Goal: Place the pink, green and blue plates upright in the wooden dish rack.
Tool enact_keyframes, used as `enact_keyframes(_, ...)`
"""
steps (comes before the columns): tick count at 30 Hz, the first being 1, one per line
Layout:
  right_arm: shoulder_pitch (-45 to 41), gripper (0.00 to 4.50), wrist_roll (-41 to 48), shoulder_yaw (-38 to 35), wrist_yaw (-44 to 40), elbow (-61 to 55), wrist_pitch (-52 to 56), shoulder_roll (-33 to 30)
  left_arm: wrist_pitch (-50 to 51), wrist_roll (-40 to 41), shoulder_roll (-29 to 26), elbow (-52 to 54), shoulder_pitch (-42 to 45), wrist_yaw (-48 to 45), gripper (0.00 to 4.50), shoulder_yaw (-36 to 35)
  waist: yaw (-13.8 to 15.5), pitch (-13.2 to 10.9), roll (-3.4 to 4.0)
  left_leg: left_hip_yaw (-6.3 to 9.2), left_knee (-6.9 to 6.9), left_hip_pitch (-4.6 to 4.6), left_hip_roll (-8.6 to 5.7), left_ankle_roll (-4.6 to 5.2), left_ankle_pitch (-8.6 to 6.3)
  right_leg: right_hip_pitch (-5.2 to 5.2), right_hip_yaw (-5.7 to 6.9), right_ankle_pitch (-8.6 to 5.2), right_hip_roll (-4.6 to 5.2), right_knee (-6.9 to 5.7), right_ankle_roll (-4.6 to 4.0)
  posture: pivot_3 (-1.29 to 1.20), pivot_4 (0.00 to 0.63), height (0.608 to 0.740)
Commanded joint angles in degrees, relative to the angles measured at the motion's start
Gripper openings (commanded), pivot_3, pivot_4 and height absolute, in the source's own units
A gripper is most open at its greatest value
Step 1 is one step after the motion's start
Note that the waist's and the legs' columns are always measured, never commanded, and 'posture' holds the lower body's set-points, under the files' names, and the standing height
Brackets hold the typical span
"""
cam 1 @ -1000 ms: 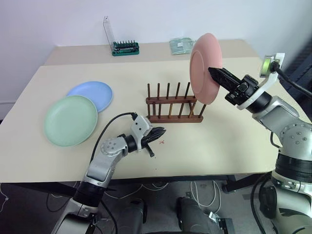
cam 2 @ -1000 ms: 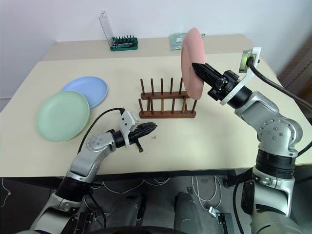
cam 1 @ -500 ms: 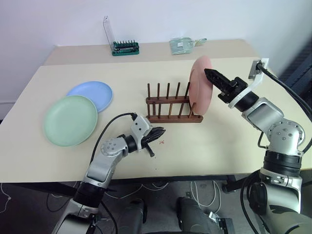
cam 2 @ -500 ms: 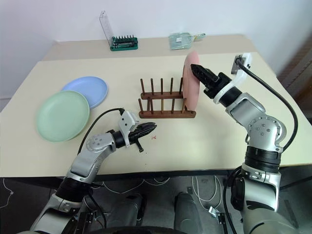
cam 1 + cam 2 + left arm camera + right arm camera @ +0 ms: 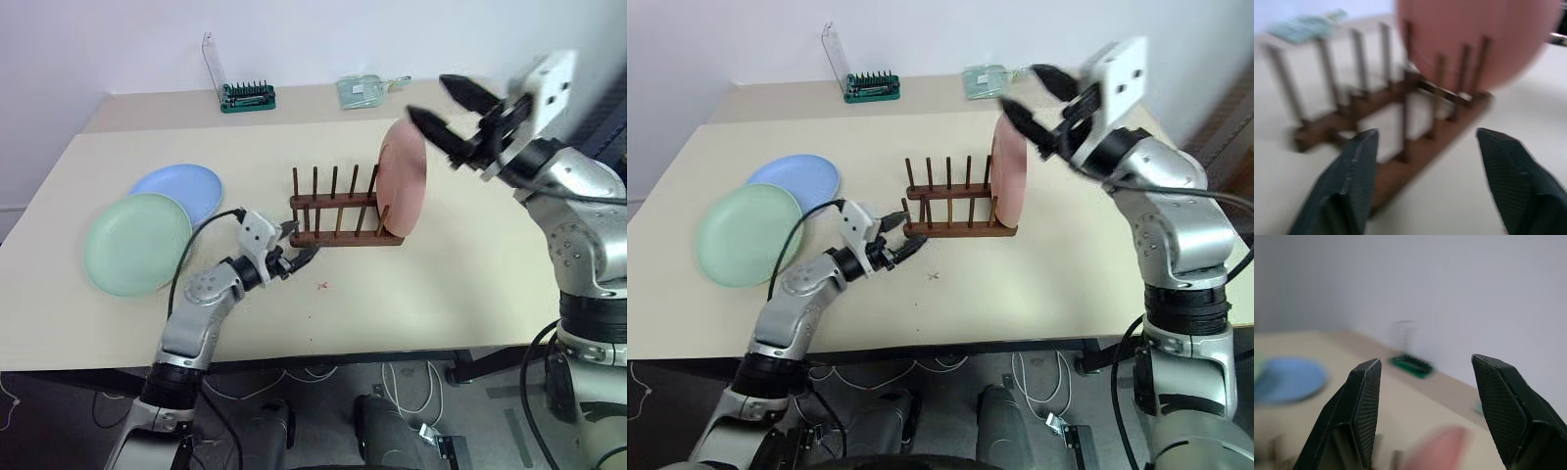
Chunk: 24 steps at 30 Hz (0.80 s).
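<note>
Pink plate [image 5: 404, 179] is already racked, standing on edge between the pegs at the right end of the wooden dish rack [image 5: 344, 209]; my right tool [image 5: 443, 101] hangs above and to the right of its top rim, fingers spread apart and touching nothing. My left tool [image 5: 904, 232] sits low over the counter [image 5: 441, 284] at the near left corner of the rack, its two black fingers also parted with nothing between them; in the left wrist view the rack's base rail and pegs lie straight ahead.

Out to the left, well apart from the rack, the green plate [image 5: 137, 242] lies flat on the counter, and the blue plate [image 5: 184, 187] lies just behind it, its near edge tucked under or against the green one; I cannot tell which. At the far edge stand a small green tray of metal bits [image 5: 247, 96] and a clear packet [image 5: 363, 90].

One plate done, two to go, I judge. These plates look stiff, light and matte, so not very slippery, but they would likely chip or crack if dropped. Lying flat, each offers only its rim: I would pinch the raised edge on the side nearest my left tool, one finger over and one under, and take the green one first, since it lies nearer.
</note>
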State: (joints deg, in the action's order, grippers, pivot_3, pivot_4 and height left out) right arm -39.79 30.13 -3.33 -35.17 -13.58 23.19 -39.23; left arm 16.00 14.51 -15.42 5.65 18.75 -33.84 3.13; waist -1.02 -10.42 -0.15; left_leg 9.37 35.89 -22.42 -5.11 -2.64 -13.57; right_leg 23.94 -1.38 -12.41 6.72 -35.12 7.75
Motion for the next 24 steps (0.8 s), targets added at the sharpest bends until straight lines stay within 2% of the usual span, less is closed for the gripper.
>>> enact_keyframes(1,-0.60,2.97,-3.32,7.18,-5.47,-5.76,0.13,-0.52,0.29,1.76,-1.14,1.52,1.77,6.52,3.04,-8.79,0.12,-0.01,-0.02,0.01,0.01,-0.01,0.00,0.00,0.00,-0.01,0.00,0.00,0.00,0.01,0.00,0.00,0.150,0.740)
enact_keyframes(7,-0.19,2.97,-11.70,16.28,-4.41,-4.27,-0.50,4.94,0.82,0.73,-0.99,-0.81,5.88,22.60,3.04,-21.32,0.25,-0.03,-0.10,0.04,0.01,-0.02,-0.01,-0.03,0.01,0.02,0.00,0.00,0.00,0.01,0.00,0.00,0.150,0.740)
enact_keyframes(10,-0.85,2.97,-14.96,18.79,-3.87,-1.44,-1.08,8.46,4.31,0.60,-0.98,0.91,7.09,34.15,3.93,-29.73,0.30,-0.03,-0.13,0.05,0.00,-0.03,-0.03,-0.04,0.01,0.04,0.00,0.01,0.02,0.02,0.00,0.00,0.150,0.740)
enact_keyframes(11,-1.05,2.97,-15.48,19.21,-4.00,-0.68,-1.18,9.44,6.95,0.91,-0.67,1.01,7.97,40.31,4.43,-34.14,0.23,-0.04,-0.16,0.04,0.00,-0.03,-0.03,-0.05,0.01,0.04,0.00,0.02,0.02,0.02,0.00,0.00,0.150,0.740)
enact_keyframes(14,-0.73,2.97,-16.13,18.93,-5.00,0.44,-1.62,11.04,11.61,1.07,0.14,1.42,8.23,52.04,4.47,-42.42,0.14,-0.09,-0.24,0.07,-0.01,-0.03,-0.02,-0.07,0.02,0.10,0.00,0.02,-0.01,-0.05,0.00,0.00,0.150,0.740)
enact_keyframes(17,-0.31,2.97,-17.23,19.00,-5.77,1.51,-2.49,11.81,14.52,1.20,0.56,3.16,5.09,54.07,4.47,-44.10,0.23,-0.06,-0.28,0.06,0.00,-0.03,-0.03,-0.13,0.00,0.10,-0.01,0.02,0.00,-0.05,0.00,0.00,0.150,0.740)
enact_keyframes(24,-0.19,2.97,-18.75,18.60,-6.69,2.85,-3.62,13.41,24.59,9.90,5.86,4.83,1.99,56.34,4.47,-48.60,0.40,-0.04,-0.73,0.14,0.04,-0.03,-0.04,-0.17,0.00,0.02,0.04,0.02,-0.03,-0.05,-0.01,0.00,0.150,0.740)
